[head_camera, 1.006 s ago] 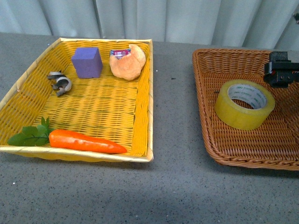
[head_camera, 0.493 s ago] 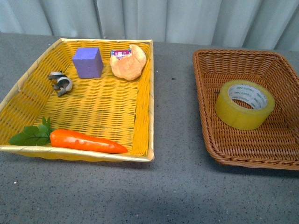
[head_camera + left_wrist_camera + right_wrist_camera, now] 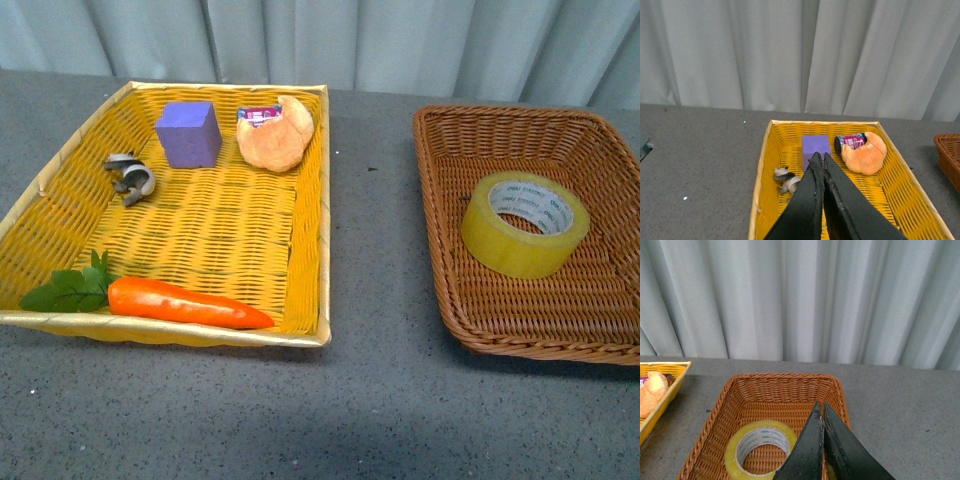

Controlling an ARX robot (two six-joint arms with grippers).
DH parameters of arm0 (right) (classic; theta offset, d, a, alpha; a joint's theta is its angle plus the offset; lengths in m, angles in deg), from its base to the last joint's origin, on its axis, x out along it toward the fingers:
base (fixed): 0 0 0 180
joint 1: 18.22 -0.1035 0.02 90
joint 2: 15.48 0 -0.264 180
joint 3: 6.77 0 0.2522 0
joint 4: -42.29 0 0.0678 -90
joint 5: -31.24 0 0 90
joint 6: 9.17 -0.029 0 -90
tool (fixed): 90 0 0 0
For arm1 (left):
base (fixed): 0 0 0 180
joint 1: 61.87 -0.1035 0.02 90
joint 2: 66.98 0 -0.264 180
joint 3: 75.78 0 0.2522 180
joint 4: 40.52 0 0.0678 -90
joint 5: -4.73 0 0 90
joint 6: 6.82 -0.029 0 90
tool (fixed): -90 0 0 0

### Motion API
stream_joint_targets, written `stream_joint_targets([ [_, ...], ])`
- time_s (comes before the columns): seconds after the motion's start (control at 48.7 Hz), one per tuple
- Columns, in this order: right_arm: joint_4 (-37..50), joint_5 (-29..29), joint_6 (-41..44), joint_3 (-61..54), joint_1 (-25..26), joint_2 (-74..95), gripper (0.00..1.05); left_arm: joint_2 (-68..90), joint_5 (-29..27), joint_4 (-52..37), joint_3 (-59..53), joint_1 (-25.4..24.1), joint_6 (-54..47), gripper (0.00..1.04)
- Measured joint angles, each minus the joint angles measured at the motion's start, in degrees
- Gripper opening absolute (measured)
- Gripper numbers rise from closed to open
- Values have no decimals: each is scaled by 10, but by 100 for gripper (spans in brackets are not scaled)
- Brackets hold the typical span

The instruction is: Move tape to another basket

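Inside the dark brown woven wicker basket (image 3: 600, 290), the translucent yellow tape roll (image 3: 524, 223) is lying flat; both closed, empty claws, left claw (image 3: 820, 159) and right claw (image 3: 820, 409), are clear of it.

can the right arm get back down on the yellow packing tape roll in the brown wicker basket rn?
Probably yes. The yellow packing tape roll lies flat and alone in the brown wicker basket, nothing over it. The right gripper is drawn back from it with jaws shut, so it must open first.
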State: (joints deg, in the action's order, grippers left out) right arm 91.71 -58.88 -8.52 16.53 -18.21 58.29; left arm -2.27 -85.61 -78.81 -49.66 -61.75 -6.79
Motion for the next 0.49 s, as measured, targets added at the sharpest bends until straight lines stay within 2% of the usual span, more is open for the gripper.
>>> stream_joint_targets([
  [0.329, -108, 1, 0, -63, 0, -171, 1, -137, 2, 68, -73, 0, 0, 4],
  [0.39, -127, 1, 0, -69, 0, -199, 1, -140, 2, 44, -90, 0, 0, 4],
  [0.493, -163, 1, 0, -77, 0, -242, 1, -162, 2, 62, -107, 0, 0, 4],
])
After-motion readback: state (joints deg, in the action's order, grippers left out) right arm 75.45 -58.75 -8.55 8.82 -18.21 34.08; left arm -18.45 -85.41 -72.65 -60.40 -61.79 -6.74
